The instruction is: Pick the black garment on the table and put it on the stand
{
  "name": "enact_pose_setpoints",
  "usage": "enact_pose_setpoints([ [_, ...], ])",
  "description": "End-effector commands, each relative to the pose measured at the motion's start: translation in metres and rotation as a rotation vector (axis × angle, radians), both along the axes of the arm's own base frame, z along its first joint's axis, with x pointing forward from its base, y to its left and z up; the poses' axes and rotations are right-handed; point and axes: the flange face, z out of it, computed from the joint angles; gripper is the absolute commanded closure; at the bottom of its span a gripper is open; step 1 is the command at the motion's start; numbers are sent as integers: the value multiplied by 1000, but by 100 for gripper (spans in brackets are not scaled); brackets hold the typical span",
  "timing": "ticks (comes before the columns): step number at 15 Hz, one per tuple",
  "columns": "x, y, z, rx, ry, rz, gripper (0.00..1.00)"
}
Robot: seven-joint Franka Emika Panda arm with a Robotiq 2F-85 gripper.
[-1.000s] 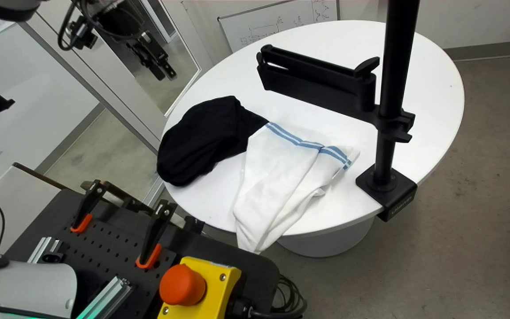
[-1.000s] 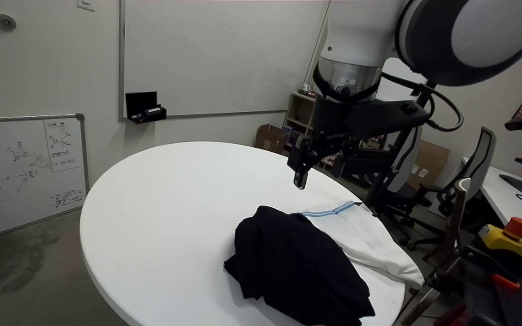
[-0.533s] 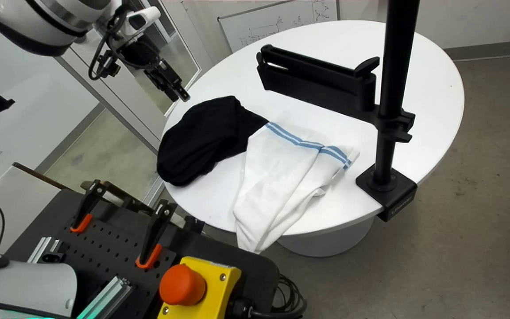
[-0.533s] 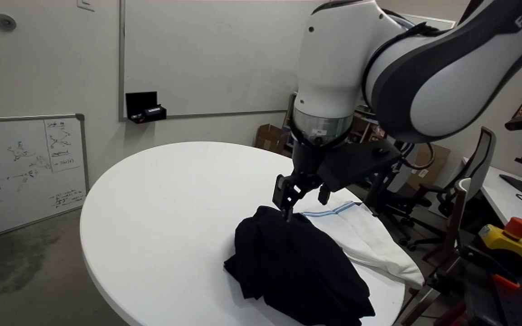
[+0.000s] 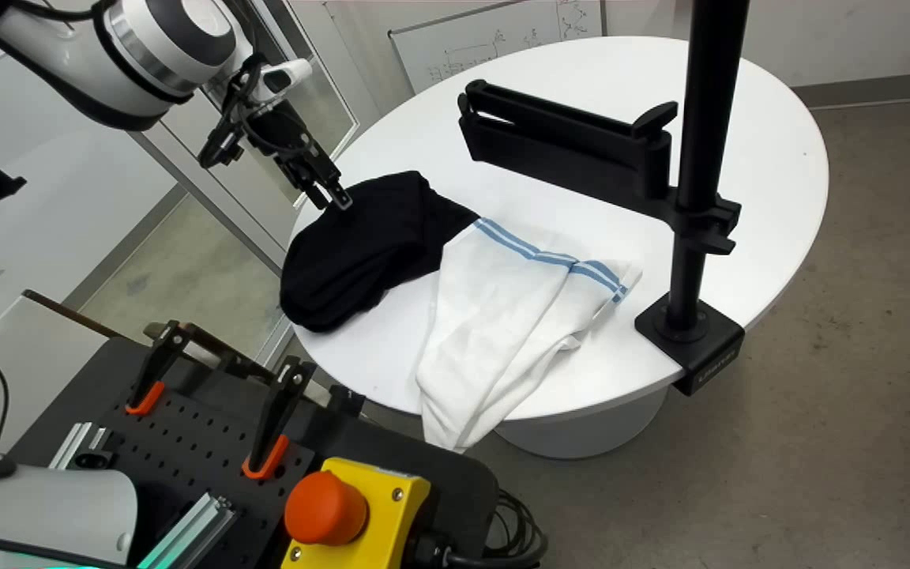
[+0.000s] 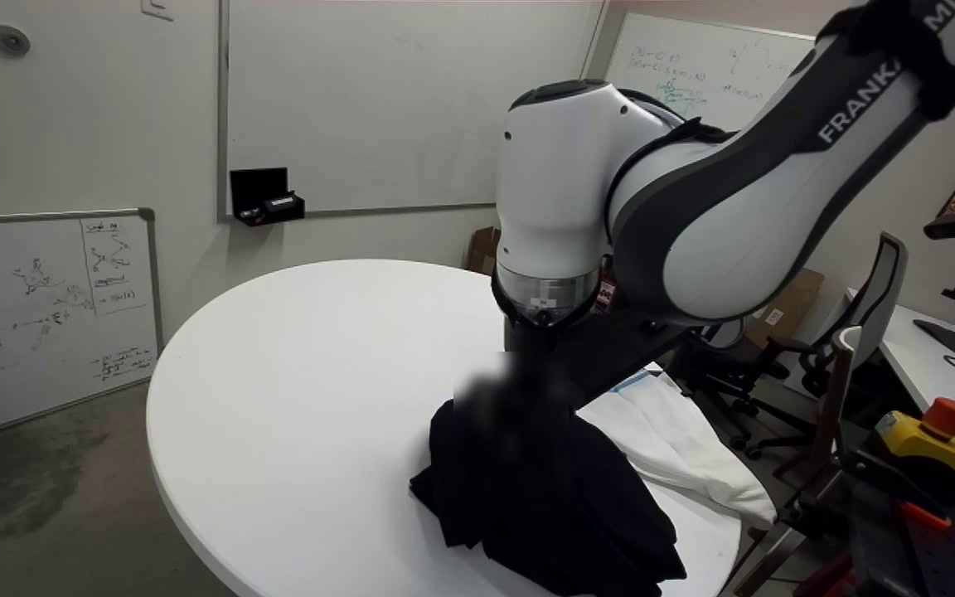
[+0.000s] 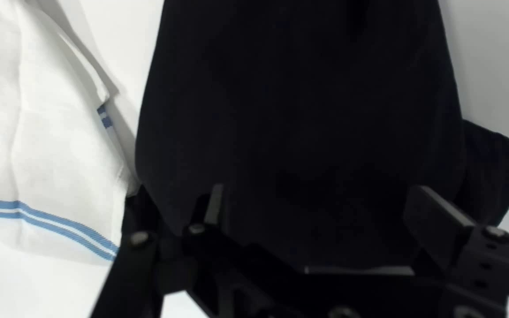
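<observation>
In an exterior view, the garment (image 5: 368, 245) lay on the left of the tabletop (image 5: 621, 75), the cloth (image 5: 502, 324) touching its right side and trailing over the near edge. Right of the cloth, the stand (image 5: 696, 217) rose from the rim; the pincer (image 5: 332, 202) was over the garment.

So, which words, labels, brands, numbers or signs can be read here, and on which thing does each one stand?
"FRANK", then a partly covered letter, on the robot arm; a black wrap hides the end.
"MI", farther up the arm; only part of a word shows.
Too blurred to read: lettering on the base of the stand.
Too small to read: handwriting on the whiteboards.
</observation>
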Motion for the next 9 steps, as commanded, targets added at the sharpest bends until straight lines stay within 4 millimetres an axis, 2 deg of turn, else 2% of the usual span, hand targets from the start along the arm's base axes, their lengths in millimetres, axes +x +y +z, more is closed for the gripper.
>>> enact_pose_setpoints([
  [1, 12, 2, -15, 17, 53, 13, 0],
  [2, 13, 0, -19, 17, 64, 9, 20],
  [4, 15, -2, -23, 17, 82, 4, 32],
  [9, 19, -4, -28, 15, 97, -5, 70],
])
